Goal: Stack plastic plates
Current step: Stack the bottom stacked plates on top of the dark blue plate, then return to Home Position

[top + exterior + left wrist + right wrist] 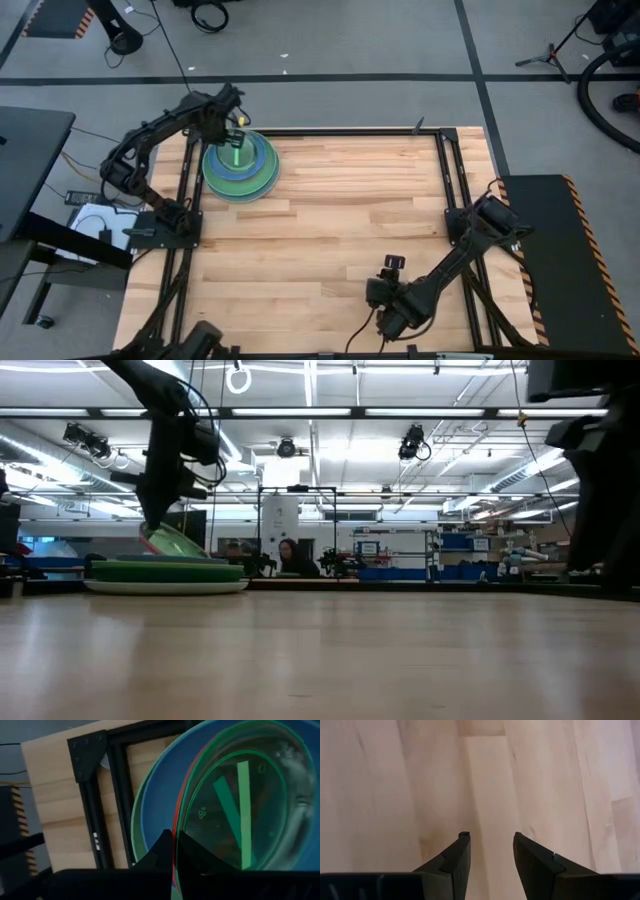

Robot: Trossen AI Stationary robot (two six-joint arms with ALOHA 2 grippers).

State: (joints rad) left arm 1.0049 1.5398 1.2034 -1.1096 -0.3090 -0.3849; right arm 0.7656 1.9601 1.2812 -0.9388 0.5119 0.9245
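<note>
A stack of plastic plates (240,172) stands at the table's far left: a pale plate at the bottom (165,587), green (160,571) and blue ones above. My left gripper (237,128) is at the stack's far side, shut on a small translucent green-rimmed plate (235,805), which is tilted over the stack (172,541). My right gripper (491,852) is open and empty over bare wood near the table's near edge (385,318). My left gripper pinches the small plate's rim (174,851) between its two fingers, one on each face. The fingers come from the stack's far side, slanting down. The plate is tilted, its held edge up and its opposite edge (213,556) down at the top of the stack.
A black frame rail (441,170) runs along the table's edges, close behind the stack (92,805). A small black mount (392,262) stands near my right arm. Bare wood (350,210) lies between the two arms. A person (287,556) is in the room beyond.
</note>
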